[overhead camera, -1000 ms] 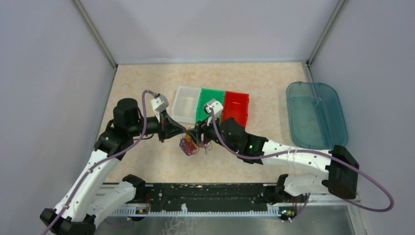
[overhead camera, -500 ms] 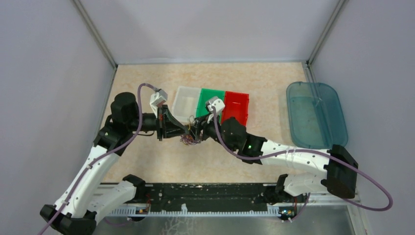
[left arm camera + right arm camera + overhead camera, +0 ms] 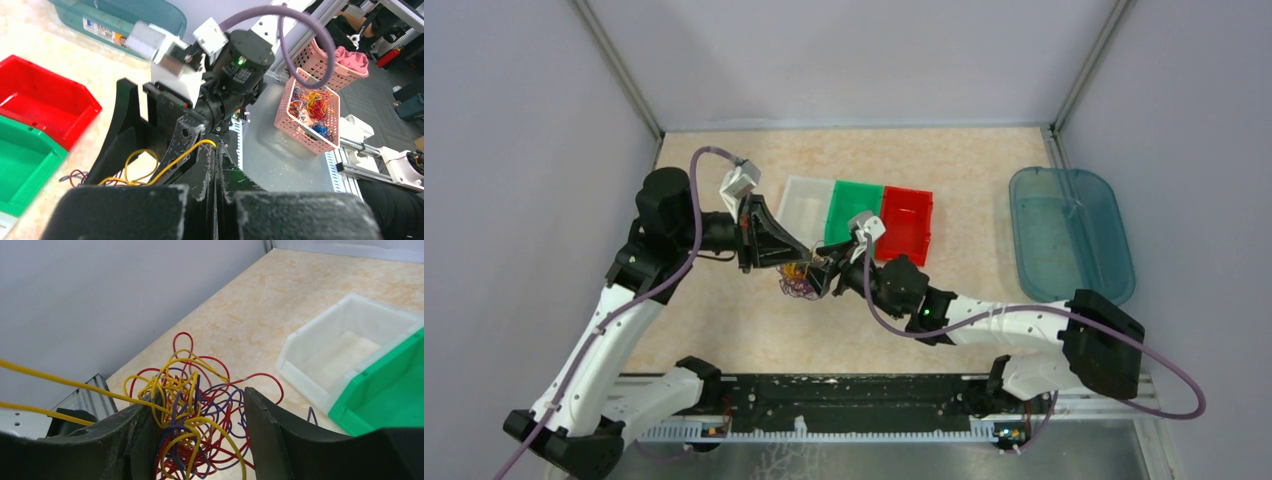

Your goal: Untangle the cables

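- Cables (image 3: 797, 284) hang as one red, yellow and dark purple knot between the two tool tips, in front of the white bin (image 3: 802, 205) and well above the counter (image 3: 744, 335).
- Compared with a second ago, the knot has shifted leftward and a little away from the arm bases. The left arm has drawn back and risen, and the right tool has stayed almost in place.
- Left tool (image 3: 216, 165) is pressed fully together on a yellow strand (image 3: 172, 162), which leaves its tip and loops back toward the knot.
- Right tool (image 3: 200, 397) has its jaws apart and straddles the tangle. Loops drape over one finger (image 3: 137, 432), but I see nothing squeezed between the two.
- In the right wrist view, two yellow lines (image 3: 60, 381) run straight and taut out of the bundle to the left.
- My judgement is that the pull has started feeding yellow wire out of the knot, though the red and purple loops look as snarled as ever.
- Little of the task appears done, as no wire lies separate and the green bin (image 3: 849, 200) and red bin (image 3: 909, 215) show nothing inside.
- Further pulling could tighten the knot instead of freeing it, since the right tool only cradles the bundle.
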You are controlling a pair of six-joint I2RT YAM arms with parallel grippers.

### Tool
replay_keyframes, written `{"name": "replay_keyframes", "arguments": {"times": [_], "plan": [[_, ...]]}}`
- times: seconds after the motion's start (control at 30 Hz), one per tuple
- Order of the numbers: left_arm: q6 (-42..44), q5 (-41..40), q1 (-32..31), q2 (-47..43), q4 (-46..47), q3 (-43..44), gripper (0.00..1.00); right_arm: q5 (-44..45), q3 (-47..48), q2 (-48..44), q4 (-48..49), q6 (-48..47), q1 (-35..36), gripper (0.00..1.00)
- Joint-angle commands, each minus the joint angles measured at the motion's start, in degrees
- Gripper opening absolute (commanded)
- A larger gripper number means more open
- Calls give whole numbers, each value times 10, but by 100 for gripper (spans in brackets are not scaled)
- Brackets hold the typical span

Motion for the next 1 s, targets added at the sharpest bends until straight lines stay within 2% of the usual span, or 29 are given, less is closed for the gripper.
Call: {"name": "replay_keyframes", "arguments": {"times": [0.0,0.33,0.57,0.7,0.97], "plan": [[-25,42,-5,5,46,64,0,6,-37,17,14,25,5,59],[-39,57,-5,41,88,158,0,22,-51,32,-24,53,5,59],[-5,28,-4,67,88,248,0,30,-56,44,-57,82,5,58],[31,-1,-5,73,86,280,0,30,-64,45,-64,95,5,58],[135,-117,-5,91,122,371,0,34,-80,49,-68,119,5,58]]}}
